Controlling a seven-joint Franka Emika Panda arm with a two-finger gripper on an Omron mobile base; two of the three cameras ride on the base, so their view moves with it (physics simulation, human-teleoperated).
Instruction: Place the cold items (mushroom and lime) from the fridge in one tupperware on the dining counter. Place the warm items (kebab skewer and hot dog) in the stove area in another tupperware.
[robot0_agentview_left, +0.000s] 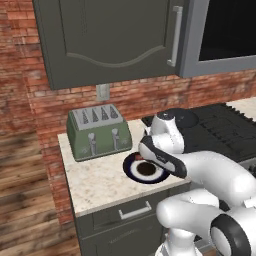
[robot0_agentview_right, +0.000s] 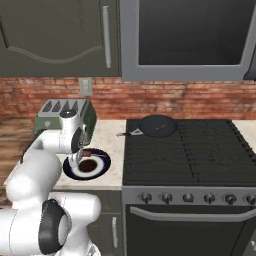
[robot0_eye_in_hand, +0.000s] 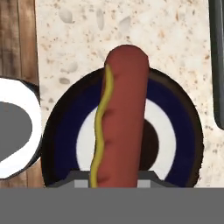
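Observation:
A hot dog (robot0_eye_in_hand: 122, 113) with a yellow mustard line runs lengthwise between my fingertips in the hand view. My gripper (robot0_eye_in_hand: 111, 178) is shut on its near end. Under it lies a round plate (robot0_eye_in_hand: 61, 131) with a dark blue rim, a white ring and a dark centre. In the left base view the gripper (robot0_agentview_left: 142, 159) points down at the right part of the plate (robot0_agentview_left: 131, 173), and a bit of the red hot dog (robot0_agentview_left: 138, 157) shows beside it. From the right base view the gripper (robot0_agentview_right: 80, 160) sits over the same plate (robot0_agentview_right: 103, 162) on the counter.
A green toaster (robot0_agentview_left: 98, 131) stands on the speckled counter (robot0_agentview_left: 95, 182) behind the plate. The black stove (robot0_agentview_right: 190, 150) lies to the right, with a dark pan (robot0_agentview_right: 157, 125) on its rear left burner. Dark cabinets and a microwave hang overhead.

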